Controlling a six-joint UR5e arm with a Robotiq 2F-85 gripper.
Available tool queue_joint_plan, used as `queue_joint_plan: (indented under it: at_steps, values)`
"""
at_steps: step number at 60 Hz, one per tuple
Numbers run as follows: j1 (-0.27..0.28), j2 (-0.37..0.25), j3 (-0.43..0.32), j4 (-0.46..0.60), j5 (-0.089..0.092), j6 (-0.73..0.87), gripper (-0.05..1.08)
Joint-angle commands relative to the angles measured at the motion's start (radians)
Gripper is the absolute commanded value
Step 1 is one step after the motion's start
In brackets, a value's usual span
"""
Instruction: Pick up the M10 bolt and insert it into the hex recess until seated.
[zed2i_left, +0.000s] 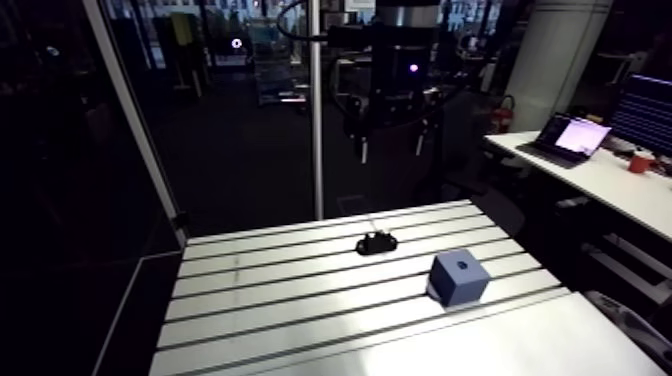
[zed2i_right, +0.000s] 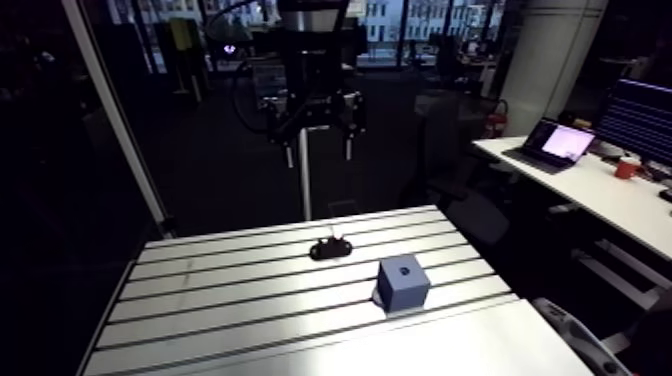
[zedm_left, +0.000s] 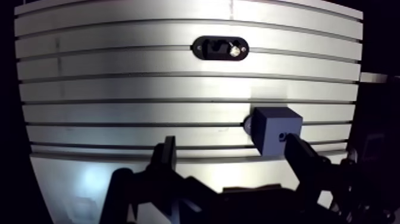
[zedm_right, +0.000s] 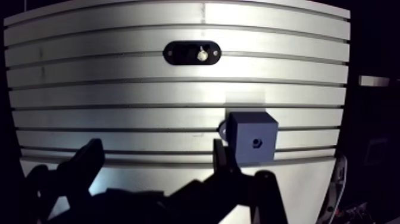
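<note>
A small black holder (zedm_left: 219, 47) lies on the slotted table (zed2i_left: 280, 300) towards its far side, and the bolt's shiny head (zedm_left: 237, 51) shows at one end of it. Nearer and to the right stands a blue block (zed2i_left: 459, 278) with a small dark recess (zedm_right: 256, 143) in its top face. My gripper (zed2i_left: 391, 150) hangs high above the table's far edge, well clear of both. In the wrist view its two dark fingers (zedm_left: 168, 149) stand wide apart with nothing between them; the block sits just ahead of one finger.
A pale vertical post (zed2i_left: 316, 110) rises just behind the table's far edge, beside my wrist. A smooth plate (zed2i_left: 500, 345) covers the table's front right part. The table ends in a dark drop on the left.
</note>
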Motion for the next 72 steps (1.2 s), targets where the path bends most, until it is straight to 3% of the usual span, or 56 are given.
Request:
queue_joint_plan:
  at_steps: [1, 3, 5, 7, 9, 11, 13, 17, 37, 43, 67, 72]
  values:
    - [-0.029, 0.026, 0.065, -0.114, 0.006, 0.008, 0.01]
    - [-0.034, 0.027, 0.074, -0.136, 0.013, 0.01, 0.01]
    - [-0.049, 0.029, 0.098, -0.189, 0.038, 0.008, 0.01]
    - [-0.049, 0.029, 0.098, -0.189, 0.038, 0.008, 0.01]
    - [-0.074, 0.044, 0.115, -0.241, 0.067, 0.007, 0.01]
    - [-0.074, 0.044, 0.115, -0.241, 0.067, 0.007, 0.01]
    - [-0.098, 0.068, 0.127, -0.272, 0.09, 0.007, 0.01]
    - [-0.104, 0.078, 0.137, -0.287, 0.099, 0.008, 0.01]
    - [-0.106, 0.134, 0.172, -0.409, 0.104, 0.007, 0.01]
    - [-0.103, 0.163, 0.198, -0.46, 0.097, 0.011, 0.01]
    - [-0.1, 0.21, 0.191, -0.471, 0.085, 0.011, 0.02]
    - [-0.098, 0.221, 0.185, -0.47, 0.075, 0.01, 0.06]
